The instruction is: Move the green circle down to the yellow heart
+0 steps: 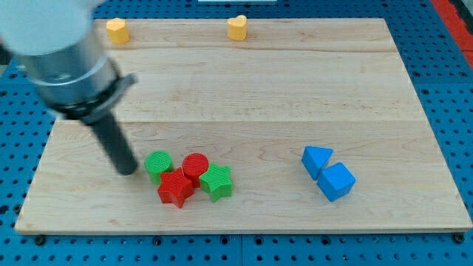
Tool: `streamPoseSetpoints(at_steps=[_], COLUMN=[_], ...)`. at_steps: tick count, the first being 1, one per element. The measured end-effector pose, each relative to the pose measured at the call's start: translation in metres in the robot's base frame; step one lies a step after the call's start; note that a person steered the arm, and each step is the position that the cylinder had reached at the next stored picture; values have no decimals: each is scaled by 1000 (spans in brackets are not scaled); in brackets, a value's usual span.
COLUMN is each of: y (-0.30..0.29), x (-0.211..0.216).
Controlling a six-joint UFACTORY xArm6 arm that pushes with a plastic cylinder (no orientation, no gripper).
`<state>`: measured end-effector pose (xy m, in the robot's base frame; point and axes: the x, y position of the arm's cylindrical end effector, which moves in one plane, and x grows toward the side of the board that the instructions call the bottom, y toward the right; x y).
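Circle (157, 162), green, light and stiff, sits low on your worktop (295, 89), just clear of my tip (127, 169) at its 9 o'clock; no claw shows, so push its side toward the heart (237, 27), you'd judge.

A yellow hexagon (117, 30) sits at the board's (295, 89) top-left corner, a red circle (196, 165), red star (176, 188) and green star (217, 182) cluster near the bottom edge, and a blue triangle (316, 159) touches a blue cube (337, 181) toward the bottom-right.
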<state>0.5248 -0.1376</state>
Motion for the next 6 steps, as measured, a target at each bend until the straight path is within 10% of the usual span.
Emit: streamPoseSetpoints(at_steps=[2, 6], y=[34, 128], x=[34, -170])
